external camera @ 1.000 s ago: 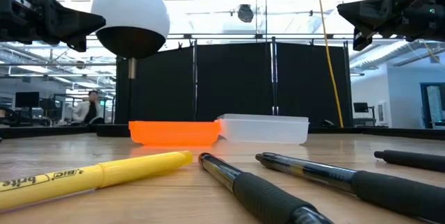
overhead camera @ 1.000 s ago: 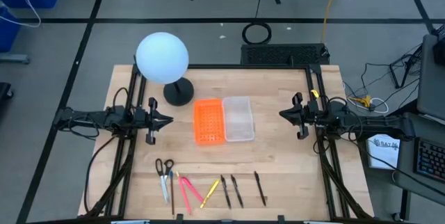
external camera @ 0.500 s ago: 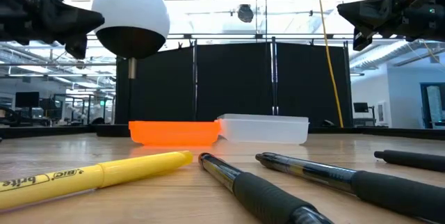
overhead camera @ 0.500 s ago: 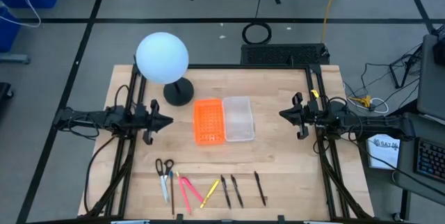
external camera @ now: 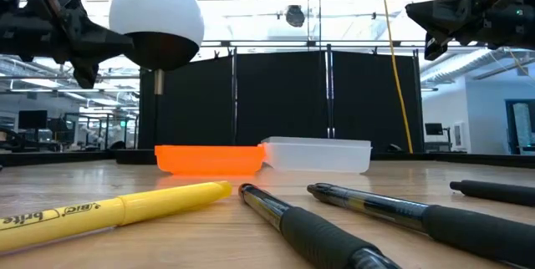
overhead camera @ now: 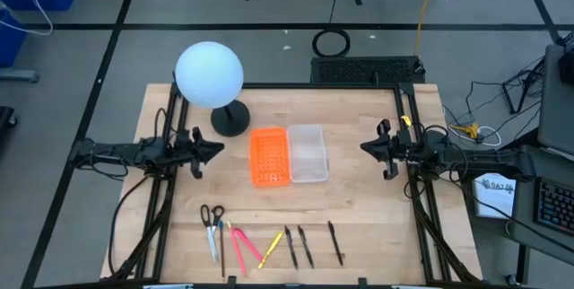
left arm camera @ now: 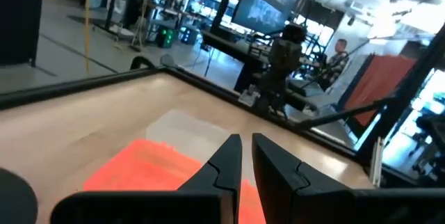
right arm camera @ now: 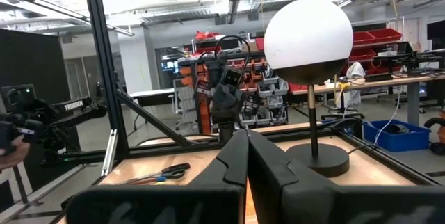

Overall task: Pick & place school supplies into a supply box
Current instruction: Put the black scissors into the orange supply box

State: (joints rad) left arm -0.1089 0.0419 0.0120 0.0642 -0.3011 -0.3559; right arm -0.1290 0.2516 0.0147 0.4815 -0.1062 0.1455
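The school supplies lie flat in a row near the table's near edge: black-handled scissors (overhead camera: 212,217), pink pens (overhead camera: 239,245), a yellow marker (overhead camera: 271,249) (external camera: 125,207) and three dark pens (overhead camera: 306,245) (external camera: 418,215). The clear supply box (overhead camera: 308,153) (external camera: 318,154) rests on the table's middle, beside the orange tray (overhead camera: 270,156). My left gripper (overhead camera: 220,148) (left arm camera: 245,144) hovers left of the trays, pointing at them, its fingers open by a narrow gap. My right gripper (overhead camera: 362,147) (right arm camera: 247,140) hovers right of the box, shut and holding nothing.
A lamp with a white globe (overhead camera: 209,74) stands on a dark base (overhead camera: 230,120) at the far left, close to my left arm. Black frame rails (overhead camera: 408,190) run along both table sides. Bare wood lies between the trays and the row of supplies.
My left gripper has rolled about its own axis and tipped slightly down, edging a little toward the trays. The right arm and all supplies have kept still.
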